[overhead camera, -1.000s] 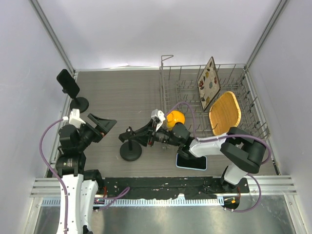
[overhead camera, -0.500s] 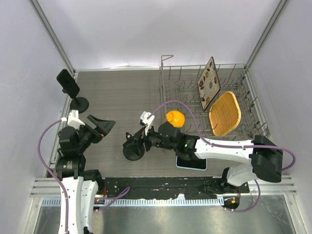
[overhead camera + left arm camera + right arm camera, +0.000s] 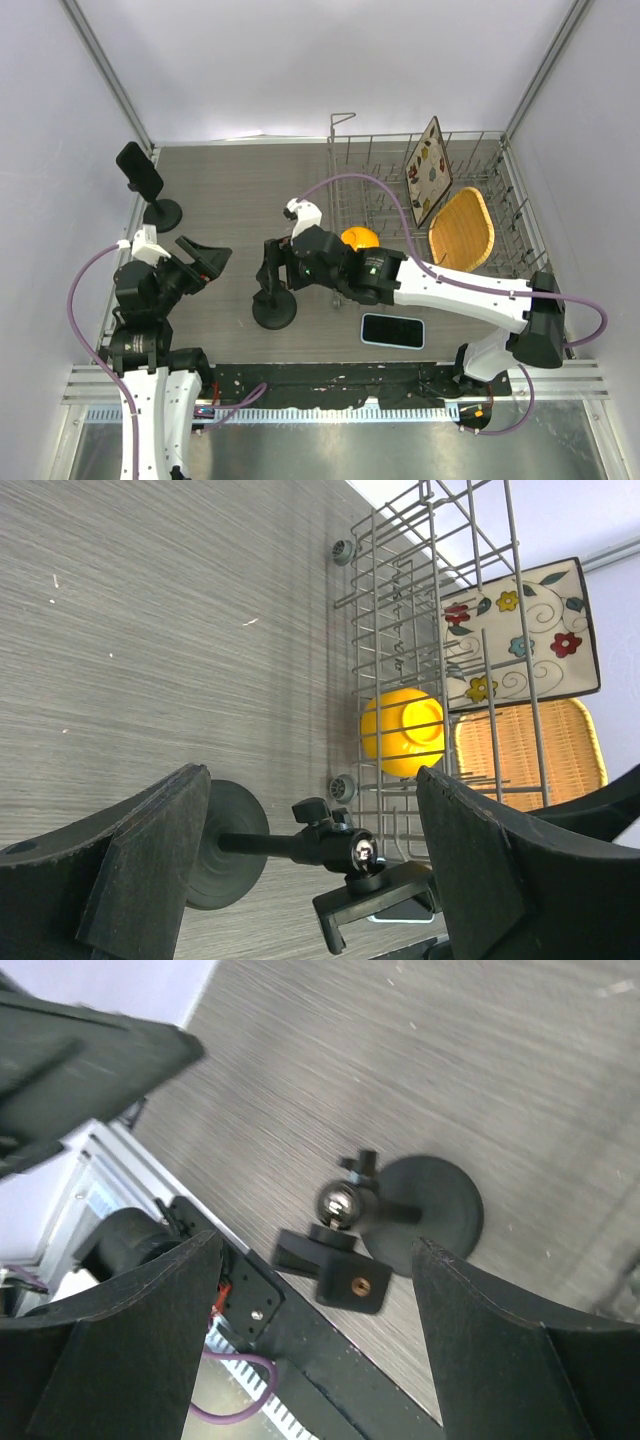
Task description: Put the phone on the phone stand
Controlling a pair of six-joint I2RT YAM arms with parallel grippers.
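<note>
Near the front edge of the table point(image 3: 230, 200), the phone point(image 3: 392, 330) lies flat, screen up.
Its long axis runs left to right; the stand point(image 3: 273, 300) is apart on its left, below the spread right gripper point(image 3: 272, 262). The left gripper point(image 3: 205, 255) is spread too.

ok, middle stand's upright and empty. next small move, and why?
Probably close the right tool on the middle stand's head: its jaws are open and empty above the middle stand, which is bare, while the phone lies flat on the table.
</note>
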